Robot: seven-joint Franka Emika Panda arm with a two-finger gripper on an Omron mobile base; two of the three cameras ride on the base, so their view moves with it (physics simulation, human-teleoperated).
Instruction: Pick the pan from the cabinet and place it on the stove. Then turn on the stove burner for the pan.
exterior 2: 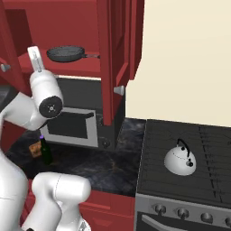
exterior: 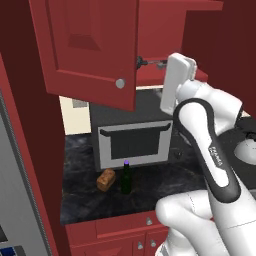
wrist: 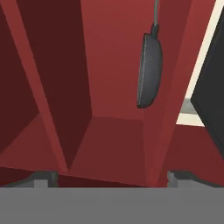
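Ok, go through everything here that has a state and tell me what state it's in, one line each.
cabinet: doors open.
pan: upright on the cabinet shelf, not held.
gripper: fingers apart, holding nothing, short of the pan.
microwave: door shut.
kettle: upright on the stove grates.
stove: no flame visible.
bottle: upright on the counter.
lower drawers: shut.

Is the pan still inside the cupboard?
Yes. The pan sits on the open cabinet's shelf, with nothing gripping it.
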